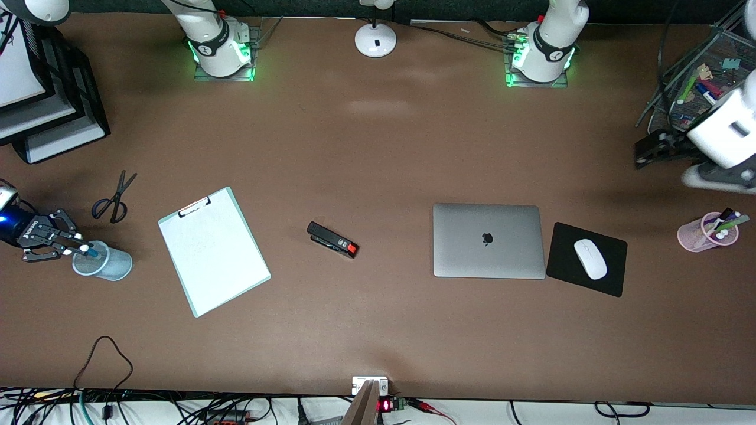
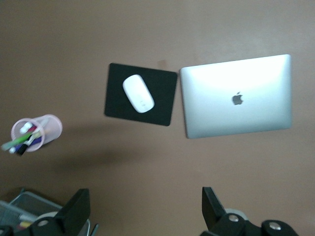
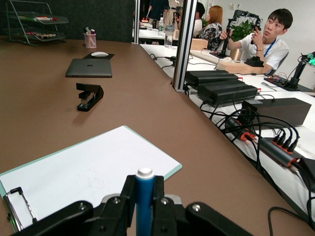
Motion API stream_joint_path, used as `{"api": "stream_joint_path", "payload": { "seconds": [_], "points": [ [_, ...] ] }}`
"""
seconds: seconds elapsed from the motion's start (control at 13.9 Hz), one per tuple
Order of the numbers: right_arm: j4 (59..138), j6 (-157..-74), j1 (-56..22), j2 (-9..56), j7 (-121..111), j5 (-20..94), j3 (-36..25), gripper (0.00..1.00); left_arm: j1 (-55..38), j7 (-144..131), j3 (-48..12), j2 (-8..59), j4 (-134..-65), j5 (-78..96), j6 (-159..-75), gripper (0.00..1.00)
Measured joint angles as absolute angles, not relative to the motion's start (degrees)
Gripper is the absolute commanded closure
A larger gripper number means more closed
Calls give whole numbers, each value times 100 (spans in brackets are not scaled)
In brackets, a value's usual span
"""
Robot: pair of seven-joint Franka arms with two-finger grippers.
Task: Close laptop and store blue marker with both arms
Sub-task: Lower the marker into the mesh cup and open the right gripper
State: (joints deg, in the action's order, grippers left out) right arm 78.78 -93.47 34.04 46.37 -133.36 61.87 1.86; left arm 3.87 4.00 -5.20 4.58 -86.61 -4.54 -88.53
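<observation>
This looks like a robot lab set up like an office. A big brown table (image 1: 378, 147) holds desk things: a laptop (image 1: 488, 240), a mouse (image 1: 590, 258) at 3 o'clock from it, a stapler (image 1: 332, 239) at 9 o'clock, a clipboard (image 1: 214, 251) and scissors (image 1: 113, 198). Paper trays (image 1: 47, 112) sit at one end. A man (image 3: 268, 37) sits at another desk, and many cables (image 3: 268, 130) lie about.

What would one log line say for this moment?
laptop: closed | right gripper: shut on blue marker, over blue cup | left gripper: open, moving
</observation>
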Motion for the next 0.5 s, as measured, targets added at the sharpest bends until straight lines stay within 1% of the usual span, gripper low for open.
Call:
{"api": "stream_joint_path", "payload": {
  "seconds": [0.07, 0.14, 0.36, 0.5],
  "points": [
    [7878, -9371, 3404, 4640, -13336, 6189, 186, 0, 390, 452, -347, 282, -8857, -417, -8882, 0],
    [7878, -9377, 3405, 4642, -13326, 6190, 186, 0, 393, 503, -233, 115, -9053, -344, -8900, 0],
    [7868, -9376, 3415, 4643, -12985, 6191, 181, 0, 308, 521, -215, -327, -9552, -239, -8983, 0],
    [7852, -9374, 3413, 4640, -12739, 6186, 178, 0, 202, 518, -217, -434, -9675, -236, -9005, 0]
  ]
}}
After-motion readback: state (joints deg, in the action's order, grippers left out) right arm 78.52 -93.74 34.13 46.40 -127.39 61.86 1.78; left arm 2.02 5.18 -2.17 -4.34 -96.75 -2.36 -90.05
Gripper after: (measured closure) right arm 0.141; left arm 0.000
